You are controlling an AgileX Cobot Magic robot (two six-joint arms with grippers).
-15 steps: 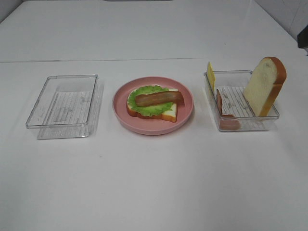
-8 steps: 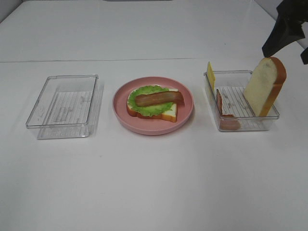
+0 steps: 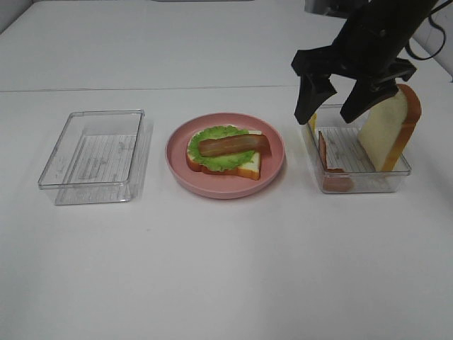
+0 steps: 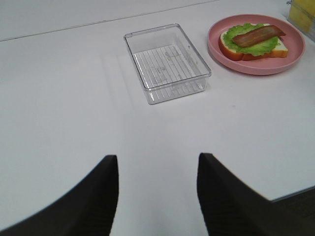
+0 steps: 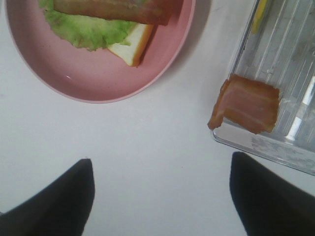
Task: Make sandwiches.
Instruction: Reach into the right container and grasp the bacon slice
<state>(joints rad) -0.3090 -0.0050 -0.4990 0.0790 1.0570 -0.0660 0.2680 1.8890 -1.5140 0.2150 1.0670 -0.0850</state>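
Step in hand: fetching the next layer for the half-built sandwich (image 3: 225, 152); judged about midway, with bread, lettuce and one bacon strip stacked, cheese and top slice not yet added.
Sandwich so far: bottom bread slice (image 5: 132, 45) on the pink plate (image 3: 272, 166), green lettuce (image 3: 219, 145) on it, bacon strip (image 3: 233, 145) laid across the lettuce.
Plate: at the middle of the table, between the two clear trays.
Right tray (image 3: 357, 185): holds a second bacon strip (image 5: 246, 102) draped over its near-left corner, a yellow cheese slice (image 3: 310, 108) upright against the left wall, and the top bread slice (image 3: 391, 127) leaning at the right end.
Left tray (image 4: 167, 63): nothing seen inside.
Right gripper (image 3: 340, 99): jaws apart, nothing between them, hanging above the right tray's far-left part, near the cheese and bacon.
Left gripper (image 4: 157, 189): jaws apart, nothing held, high over bare table well short of the left tray.
Next move, judged: lower onto one piece in the right tray, likely bacon or cheese; thin upright pieces call for jaws aligned across the flat faces, clear of the tray wall.
Risk, judged: catching the tray wall or dragging the light tray along.
Surface: plain white tabletop (image 3: 226, 269), smooth, matte.
Room: white table stretching behind; pale wall barely seen at the far right corner.
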